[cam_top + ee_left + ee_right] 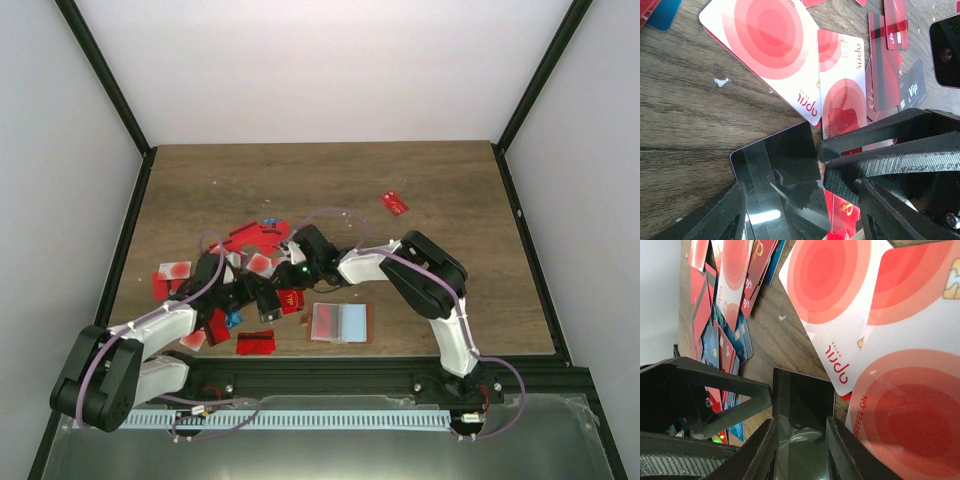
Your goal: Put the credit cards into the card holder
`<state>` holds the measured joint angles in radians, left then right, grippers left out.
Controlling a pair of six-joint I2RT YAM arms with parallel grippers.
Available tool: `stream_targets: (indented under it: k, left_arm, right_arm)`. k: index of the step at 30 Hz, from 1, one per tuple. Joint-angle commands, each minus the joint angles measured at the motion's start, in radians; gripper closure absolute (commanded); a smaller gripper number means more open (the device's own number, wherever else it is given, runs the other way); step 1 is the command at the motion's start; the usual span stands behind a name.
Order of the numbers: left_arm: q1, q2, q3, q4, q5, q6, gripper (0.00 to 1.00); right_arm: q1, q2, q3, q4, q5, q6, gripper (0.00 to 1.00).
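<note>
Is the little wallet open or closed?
Open. The card holder lies spread flat, its pink and blue inner panels facing up.

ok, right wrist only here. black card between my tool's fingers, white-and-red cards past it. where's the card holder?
Observer: The card holder lies open near the front edge of the table, right of the card pile, pink and blue panels up.
Operator: left tool?
Observer: The left tool straddles that same black card, fingers wide apart.
Operator: any strays?
Observer: One red card lies alone farther back on the right, away from the pile.
</note>
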<state>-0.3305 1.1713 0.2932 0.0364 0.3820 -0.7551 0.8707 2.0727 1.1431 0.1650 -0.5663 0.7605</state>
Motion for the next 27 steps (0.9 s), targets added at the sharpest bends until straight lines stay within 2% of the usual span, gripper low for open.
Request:
stream_targets:
  k: [1,7,12,17,19,24,27]
  left_arm:
    - [-0.032,-0.015,-0.035,-0.011,0.067,-0.019,0.37]
    - [-0.038,-0.178,-0.032,-0.005,0.122,-0.062,0.37]
    - [-0.039,-0.251,-0.016,-0.046,0.125,-0.079,0.37]
    - [-0.044,-0.368,0.066,-0.436,-0.229,-0.095,0.37]
    - [-0.042,-0.446,0.080,-0.536,-0.338,-0.130,0.37]
    - [-0.064,-0.453,0.077,-0.623,-0.426,-0.205,0.39]
    - [-0.144,-0.413,0.112,-0.699,-0.487,-0.255,0.39]
  right_arm:
    - [0.026,0.040,-0.031,-0.009,-0.041,0.006,0.71]
    - [0.009,0.020,-0.038,0.041,-0.111,0.024,0.71]
    - [0.004,-0.004,-0.042,0.065,-0.152,0.034,0.71]
    - [0.007,-0.053,-0.060,0.044,-0.117,-0.007,0.71]
    - [0.013,-0.082,-0.077,0.037,-0.108,-0.033,0.71]
    - [0.087,-0.165,-0.108,-0.070,-0.004,-0.099,0.71]
    - [0.131,-0.232,-0.163,-0.099,0.053,-0.092,0.71]
